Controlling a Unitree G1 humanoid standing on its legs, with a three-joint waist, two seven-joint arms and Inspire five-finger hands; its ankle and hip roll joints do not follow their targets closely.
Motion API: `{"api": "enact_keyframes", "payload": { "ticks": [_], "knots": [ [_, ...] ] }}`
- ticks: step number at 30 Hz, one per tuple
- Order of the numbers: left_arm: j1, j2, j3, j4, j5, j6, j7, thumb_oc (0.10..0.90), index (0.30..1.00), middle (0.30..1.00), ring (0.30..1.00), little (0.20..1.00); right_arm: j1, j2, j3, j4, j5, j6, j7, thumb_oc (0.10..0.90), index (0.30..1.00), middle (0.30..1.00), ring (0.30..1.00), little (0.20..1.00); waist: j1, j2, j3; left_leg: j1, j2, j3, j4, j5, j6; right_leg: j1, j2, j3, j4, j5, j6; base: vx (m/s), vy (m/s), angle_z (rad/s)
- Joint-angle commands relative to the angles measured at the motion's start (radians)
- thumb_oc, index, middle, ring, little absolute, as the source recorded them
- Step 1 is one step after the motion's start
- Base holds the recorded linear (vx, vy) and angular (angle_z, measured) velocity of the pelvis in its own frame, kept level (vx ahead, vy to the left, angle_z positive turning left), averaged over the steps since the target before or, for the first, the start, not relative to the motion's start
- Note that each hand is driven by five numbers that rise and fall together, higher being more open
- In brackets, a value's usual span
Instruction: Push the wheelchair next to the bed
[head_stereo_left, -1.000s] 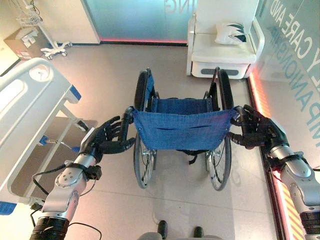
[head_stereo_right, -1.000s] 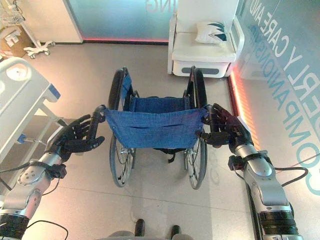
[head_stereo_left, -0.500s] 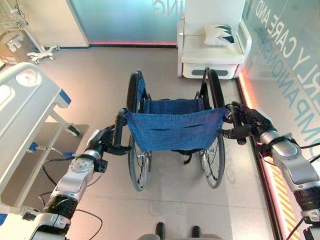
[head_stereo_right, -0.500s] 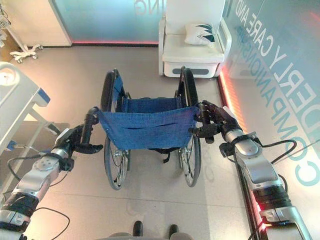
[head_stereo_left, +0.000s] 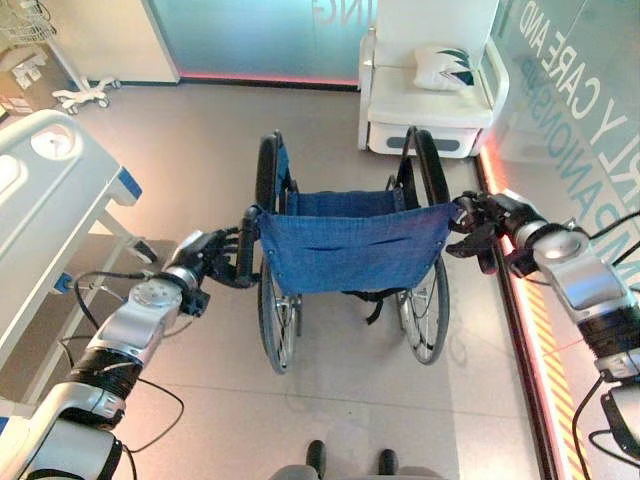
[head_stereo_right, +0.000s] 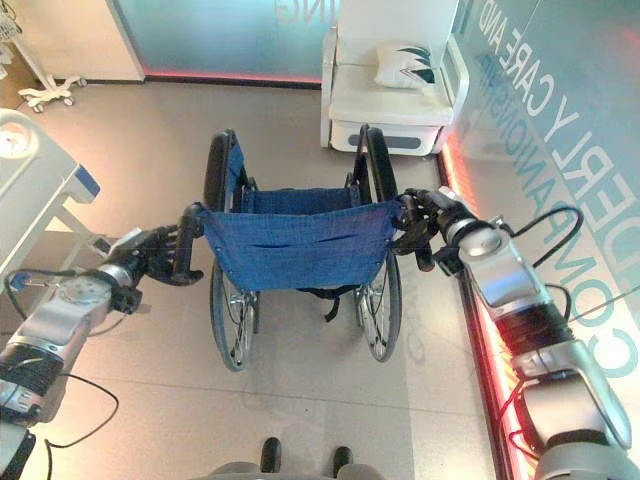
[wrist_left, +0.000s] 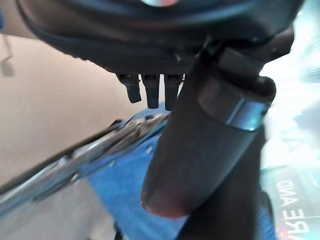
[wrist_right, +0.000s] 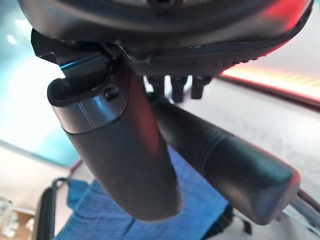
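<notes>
I've got the wheelchair (head_stereo_left: 345, 250) square in front of me, bed (head_stereo_left: 50, 220) off to my left across open floor. My left hand (head_stereo_left: 215, 255) is open beside its left push handle, my right hand (head_stereo_left: 480, 222) open at the right one.

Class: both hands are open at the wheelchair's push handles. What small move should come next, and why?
Probably close both hands on the wheelchair's handles: the left hand and right hand are open at its handles, while the bed lies to its left, apart from it.
</notes>
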Motion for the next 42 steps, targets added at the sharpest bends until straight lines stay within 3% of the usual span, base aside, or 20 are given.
{"api": "enact_keyframes", "payload": {
  "ticks": [1, 7, 16, 19, 23, 25, 32, 42],
  "knots": [
    [-0.268, 0.107, 0.078, -0.114, -0.085, -0.11, 0.03, 0.8, 0.9, 0.9, 0.9, 0.9, -0.084, -0.092, 0.096, 0.015, -0.055, 0.013, 0.069, 0.8, 0.9, 0.9, 0.9, 0.9, 0.017, -0.012, -0.082, 0.053, -0.051, 0.015, 0.003, -0.075, -0.032, 0.008, -0.032, 0.019, 0.002, 0.039, 0.041, 0.01, -0.003, 0.1],
    [-0.293, 0.138, 0.067, -0.161, -0.068, -0.052, 0.045, 0.8, 0.9, 0.9, 0.9, 0.9, -0.11, -0.089, 0.133, 0.024, -0.06, 0.034, 0.106, 0.8, 0.9, 0.9, 0.9, 0.9, 0.027, -0.012, -0.084, 0.051, -0.054, 0.004, 0.003, -0.078, -0.03, 0.01, -0.033, 0.016, 0.002, 0.034, 0.041, 0.0, -0.004, 0.06],
    [-0.359, 0.126, -0.012, -0.068, -0.12, 0.025, -0.001, 0.8, 0.9, 0.9, 0.9, 0.9, -0.155, -0.065, 0.181, 0.026, -0.027, 0.05, 0.09, 0.8, 0.9, 0.9, 0.9, 0.9, 0.022, -0.011, -0.08, 0.051, -0.059, 0.001, 0.003, -0.079, -0.025, 0.008, -0.03, 0.021, 0.002, 0.035, 0.042, 0.0, 0.0, 0.0],
    [-0.353, 0.097, -0.021, -0.045, -0.198, 0.025, -0.018, 0.8, 0.9, 0.9, 0.9, 0.9, -0.15, -0.056, 0.182, 0.023, -0.031, 0.055, 0.078, 0.8, 0.9, 0.9, 0.9, 0.9, 0.015, -0.013, -0.077, 0.051, -0.061, 0.001, 0.003, -0.078, -0.022, 0.005, -0.027, 0.029, 0.002, 0.037, 0.041, 0.0, 0.0, -0.01],
    [-0.304, 0.018, 0.018, -0.093, -0.409, 0.025, -0.011, 0.8, 0.9, 0.9, 0.9, 0.9, -0.113, -0.037, 0.164, 0.019, -0.06, 0.049, 0.07, 0.8, 0.9, 0.9, 0.9, 0.9, 0.009, -0.014, -0.074, 0.054, -0.06, 0.005, 0.003, -0.079, -0.022, 0.004, -0.024, 0.035, 0.002, 0.038, 0.039, 0.0, 0.0, 0.0],
    [-0.272, -0.023, 0.037, -0.128, -0.427, 0.027, 0.011, 0.8, 0.9, 0.9, 0.9, 0.9, -0.087, -0.02, 0.151, 0.017, -0.079, 0.044, 0.057, 0.8, 0.9, 0.9, 0.9, 0.9, 0.009, -0.014, -0.071, 0.055, -0.059, 0.004, 0.003, -0.079, -0.022, 0.005, -0.023, 0.036, 0.002, 0.039, 0.038, 0.0, 0.0, 0.0],
    [-0.24, -0.05, 0.026, -0.131, -0.236, 0.043, 0.013, 0.8, 0.9, 0.9, 0.9, 0.9, -0.084, -0.008, 0.148, -0.008, -0.078, 0.071, 0.041, 0.8, 0.9, 0.9, 0.9, 0.9, 0.008, -0.018, -0.065, 0.056, -0.058, 0.004, 0.003, -0.079, -0.022, 0.004, -0.02, 0.037, 0.002, 0.039, 0.038, 0.0, 0.0, 0.0],
    [-0.272, 0.092, -0.046, -0.04, 0.157, 0.054, -0.061, 0.8, 0.9, 0.9, 0.9, 0.9, -0.078, -0.05, 0.137, -0.036, -0.058, 0.069, 0.049, 0.8, 0.9, 0.9, 0.9, 0.9, 0.012, -0.015, -0.063, 0.046, -0.061, 0.007, 0.003, -0.075, -0.019, -0.001, -0.019, 0.035, 0.002, 0.038, 0.039, 0.0, 0.0, 0.0]
  ]
}}
